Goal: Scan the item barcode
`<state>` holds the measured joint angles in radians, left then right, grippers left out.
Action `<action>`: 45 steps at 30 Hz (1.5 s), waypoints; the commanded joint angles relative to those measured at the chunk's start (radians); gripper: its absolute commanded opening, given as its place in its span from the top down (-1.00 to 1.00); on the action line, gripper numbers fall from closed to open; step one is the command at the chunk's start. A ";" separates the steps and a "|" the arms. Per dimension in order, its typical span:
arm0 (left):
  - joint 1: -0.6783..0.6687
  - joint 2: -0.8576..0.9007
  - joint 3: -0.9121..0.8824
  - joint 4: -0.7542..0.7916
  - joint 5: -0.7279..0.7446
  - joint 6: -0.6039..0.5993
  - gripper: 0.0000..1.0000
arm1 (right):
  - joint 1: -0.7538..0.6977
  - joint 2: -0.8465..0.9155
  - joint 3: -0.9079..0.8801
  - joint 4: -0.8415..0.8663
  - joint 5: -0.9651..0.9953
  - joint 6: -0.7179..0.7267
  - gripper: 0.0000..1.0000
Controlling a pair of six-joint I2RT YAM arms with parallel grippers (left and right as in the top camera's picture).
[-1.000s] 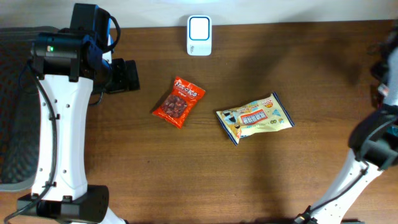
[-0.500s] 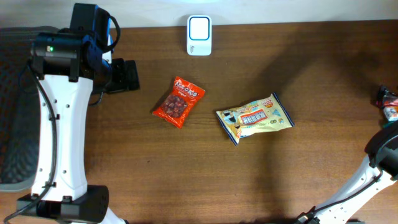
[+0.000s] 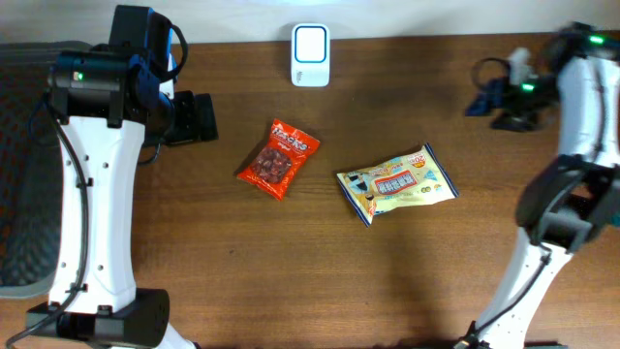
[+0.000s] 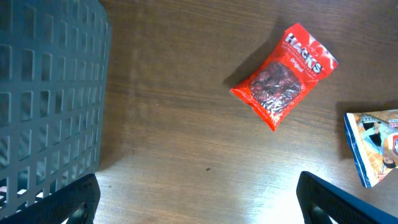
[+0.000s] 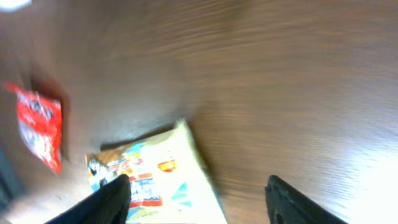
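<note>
While empty, right claw (image 5: 198, 186) parted.

I saw the left arm (image 3: 94, 194), at frame left, as white shells over black joints, with a thin black cable (image 3: 83, 223) and a green light (image 3: 79, 75). The right arm (image 3: 579, 107) matched. Its fingers (image 5: 112, 199) were black.

This looks like a robot lab bench laid out as a shop checkout; a brown wood-grain table (image 3: 387, 291) carries a small white scanner (image 3: 310, 55) at 12 o'clock, with a red snack packet (image 3: 279, 158) and a yellow snack packet (image 3: 395, 184) near the centre; a grey mesh basket (image 3: 19, 194) sits at 9 o'clock. The white left arm (image 3: 97, 194) rises from 7 o'clock and the white right arm (image 3: 581, 107) from 5 o'clock, with black cables along them; these mark a test rig, not a store.
</note>
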<state>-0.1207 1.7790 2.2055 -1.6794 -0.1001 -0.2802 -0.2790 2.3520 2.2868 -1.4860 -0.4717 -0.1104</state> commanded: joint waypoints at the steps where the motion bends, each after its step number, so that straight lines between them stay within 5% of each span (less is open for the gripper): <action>1: 0.006 -0.006 0.000 0.002 0.010 -0.007 -0.98 | 0.132 0.011 -0.015 -0.056 0.039 -0.005 -0.03; 5: 0.006 -0.006 0.000 0.002 0.010 -0.007 -0.98 | 0.301 0.006 -0.024 -0.192 0.038 -0.007 0.36; 9: 0.006 -0.006 0.000 0.002 0.010 -0.007 -0.98 | 0.436 -0.066 -0.025 -0.213 0.042 -0.004 0.42; 12: 0.006 -0.006 0.000 0.002 0.010 -0.007 -0.98 | 0.513 -0.190 -0.027 -0.213 0.323 0.188 0.41; 16: 0.006 -0.006 0.000 0.002 0.010 -0.007 -0.98 | 0.539 -0.428 -0.150 -0.213 0.436 0.228 0.19; 18: 0.006 -0.006 0.000 0.002 0.010 -0.007 -0.98 | 0.539 -0.497 -0.246 -0.211 0.452 0.228 -0.97; 24: 0.006 -0.006 0.000 0.002 0.010 -0.007 -0.98 | 0.518 -0.524 -0.554 0.094 0.458 0.229 -0.97; 28: 0.006 -0.006 0.000 0.040 0.010 -0.012 -0.98 | 0.341 -0.517 -0.699 0.320 0.348 0.367 -0.97; 32: 0.006 -0.006 0.000 0.078 0.016 -0.045 -0.98 | 0.243 -0.513 -0.718 0.325 0.295 0.367 -0.96; 35: 0.006 -0.006 0.000 0.108 0.142 -0.134 -0.98 | 0.227 -0.513 -0.720 0.360 0.295 0.367 -0.97; 38: -0.025 0.013 -0.018 0.195 0.364 -0.082 -0.98 | 0.227 -0.513 -0.744 0.408 0.296 0.367 -0.97; 39: -0.056 0.030 -0.033 0.207 0.394 -0.069 -0.75 | 0.226 -0.511 -0.752 0.425 0.298 0.367 -0.97; 40: -0.105 0.058 -0.068 0.220 0.392 -0.066 -0.03 | 0.225 -0.509 -0.759 0.434 0.299 0.367 -0.60; 41: -0.132 0.075 -0.095 0.230 0.393 -0.066 0.32 | 0.223 -0.509 -0.761 0.435 0.299 0.367 -0.22; 42: -0.173 0.103 -0.145 0.256 0.398 -0.067 0.59 | 0.219 -0.505 -0.764 0.434 0.298 0.367 0.18; 44: -0.277 0.193 -0.242 0.365 0.502 -0.066 1.00 | 0.220 -0.491 -0.777 0.441 0.298 0.367 0.29; 45: -0.307 0.229 -0.257 0.408 0.536 -0.067 1.00 | 0.220 -0.486 -0.785 0.446 0.290 0.367 0.36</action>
<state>-0.3340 1.8977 2.0274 -1.3624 0.2867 -0.3603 -0.0528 1.8408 1.5295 -1.0512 -0.1677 0.2565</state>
